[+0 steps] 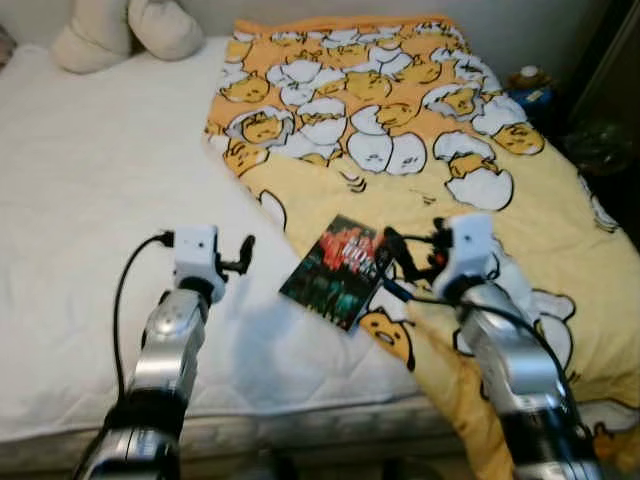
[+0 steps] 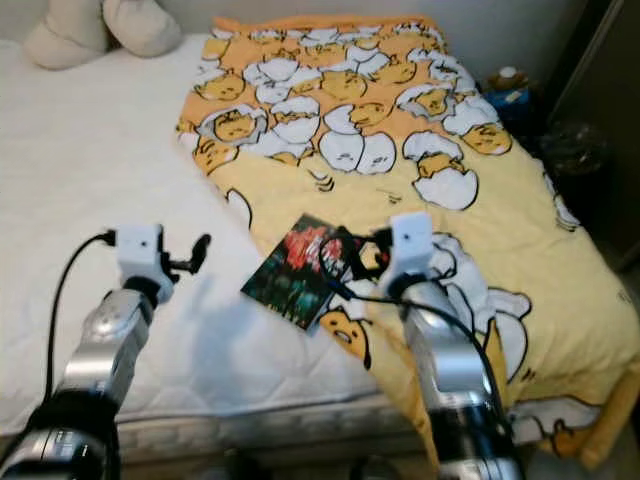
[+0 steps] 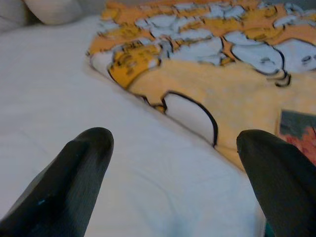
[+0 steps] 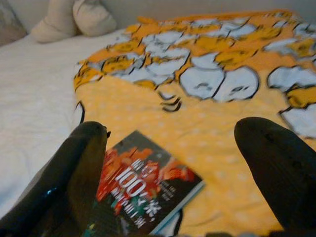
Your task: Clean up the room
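A dark book with a red and green cover lies flat on the bed, at the edge of a yellow blanket printed with egg characters. My right gripper hovers at the book's right edge, open, nothing between its fingers. In the right wrist view the book lies just ahead of the left finger. My left gripper is held open over the bare white mattress, a short way left of the book. The left wrist view catches the book's corner beside one finger.
Cream pillows rest at the head of the bed, far left. A small bottle and blue item sit beside the bed at the far right, next to dark furniture. The mattress's front edge runs just below my arms.
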`<state>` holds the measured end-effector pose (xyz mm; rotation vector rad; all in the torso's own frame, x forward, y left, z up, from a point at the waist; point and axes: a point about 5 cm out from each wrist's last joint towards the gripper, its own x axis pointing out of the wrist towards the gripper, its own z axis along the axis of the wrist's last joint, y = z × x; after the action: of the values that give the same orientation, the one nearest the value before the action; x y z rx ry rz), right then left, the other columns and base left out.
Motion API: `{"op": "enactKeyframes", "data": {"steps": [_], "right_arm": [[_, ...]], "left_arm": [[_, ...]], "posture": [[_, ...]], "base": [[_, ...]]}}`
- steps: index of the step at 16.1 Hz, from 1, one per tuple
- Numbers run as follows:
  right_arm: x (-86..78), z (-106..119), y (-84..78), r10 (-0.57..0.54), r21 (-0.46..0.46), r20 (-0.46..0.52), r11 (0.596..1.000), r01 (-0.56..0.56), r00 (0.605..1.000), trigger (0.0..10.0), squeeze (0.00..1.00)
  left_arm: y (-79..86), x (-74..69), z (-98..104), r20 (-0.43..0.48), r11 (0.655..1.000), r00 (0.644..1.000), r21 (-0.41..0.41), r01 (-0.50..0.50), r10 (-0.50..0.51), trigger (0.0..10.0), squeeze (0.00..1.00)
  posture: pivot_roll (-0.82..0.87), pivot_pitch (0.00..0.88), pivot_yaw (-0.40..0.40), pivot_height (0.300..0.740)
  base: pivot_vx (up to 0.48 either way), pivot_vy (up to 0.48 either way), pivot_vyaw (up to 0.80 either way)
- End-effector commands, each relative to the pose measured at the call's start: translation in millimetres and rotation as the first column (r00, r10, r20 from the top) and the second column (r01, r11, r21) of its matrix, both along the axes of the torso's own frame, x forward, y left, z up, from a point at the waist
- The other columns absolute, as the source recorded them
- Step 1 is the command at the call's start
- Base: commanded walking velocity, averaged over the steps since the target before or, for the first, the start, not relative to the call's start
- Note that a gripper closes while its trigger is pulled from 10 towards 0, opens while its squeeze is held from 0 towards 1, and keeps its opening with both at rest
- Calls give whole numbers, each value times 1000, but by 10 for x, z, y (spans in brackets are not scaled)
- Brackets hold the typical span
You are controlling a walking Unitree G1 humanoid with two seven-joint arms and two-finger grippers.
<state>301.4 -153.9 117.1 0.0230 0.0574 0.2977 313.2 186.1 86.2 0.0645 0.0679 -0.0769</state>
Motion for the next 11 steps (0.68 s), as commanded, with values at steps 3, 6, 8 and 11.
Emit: {"op": "enactKeyframes", "data": {"steps": [3, 6, 8, 11], "right_arm": [[-140, -121, -175, -29, -13, -39, 1000, 28, 999, 10000, 0], [-98, -222, -165, -54, 10, -85, 998, 55, 995, 10000, 0], [53, -217, -8, -17, 46, -92, 999, 21, 996, 10000, 0], [341, -276, 160, -19, 27, -184, 999, 24, 983, 10000, 0]], "left_arm": [[-101, -216, 67, 24, 997, 997, 27, 70, -71, 10000, 0], [-151, -158, -9, -4, 994, 994, 28, 108, -108, 10000, 0], [-184, -73, 38, -23, 992, 992, 34, 122, -121, 10000, 0], [-78, 82, 83, -48, 992, 995, 90, 90, -86, 10000, 0]], "posture": [[-26, 0, 48, 740], [-36, 0, 65, 740], [-39, 0, 85, 740], [-35, 0, 93, 740]], "base": [[0, 0, 0], [0, 0, 0], [0, 0, 0], [0, 0, 0]]}}
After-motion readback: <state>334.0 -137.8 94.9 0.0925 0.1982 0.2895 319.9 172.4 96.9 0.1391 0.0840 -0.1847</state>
